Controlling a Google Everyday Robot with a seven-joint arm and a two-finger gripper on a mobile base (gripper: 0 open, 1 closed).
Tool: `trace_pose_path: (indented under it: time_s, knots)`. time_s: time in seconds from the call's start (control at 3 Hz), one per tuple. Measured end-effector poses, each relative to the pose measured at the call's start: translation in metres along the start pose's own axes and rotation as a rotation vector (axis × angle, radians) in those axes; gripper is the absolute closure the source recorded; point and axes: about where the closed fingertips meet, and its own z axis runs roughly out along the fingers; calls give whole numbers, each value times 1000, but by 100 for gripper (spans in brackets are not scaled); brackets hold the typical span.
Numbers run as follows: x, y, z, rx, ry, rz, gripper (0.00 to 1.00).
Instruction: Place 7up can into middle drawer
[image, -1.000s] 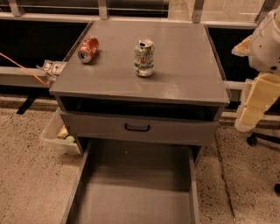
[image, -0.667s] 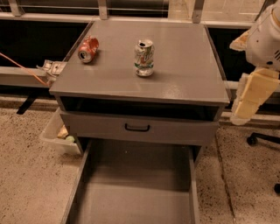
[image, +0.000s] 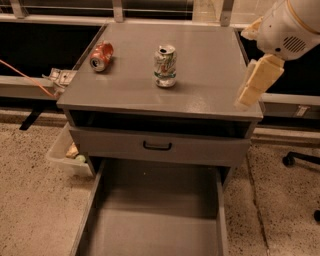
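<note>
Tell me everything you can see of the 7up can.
The 7up can is a small silver-white metal can with green markings and a red spot, slightly dented, silver top up. It stands upright near the middle of the grey cabinet top, touching nothing else. The gripper hangs apart from it, over the top's right edge.

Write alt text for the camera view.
A 7up can stands upright on a grey cabinet top, a crushed red can lying to its left. The robot's hand hangs at the cabinet's right edge, apart from the can. Below, the middle drawer is pulled open.
</note>
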Motion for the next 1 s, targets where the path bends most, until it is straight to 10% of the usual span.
trace_pose_path:
  time_s: [0.33, 1.0]
  knots:
    - [-28, -22, 30, -39, -147, 37, 0]
    - [-32, -29, 48, -55, -178, 40, 0]
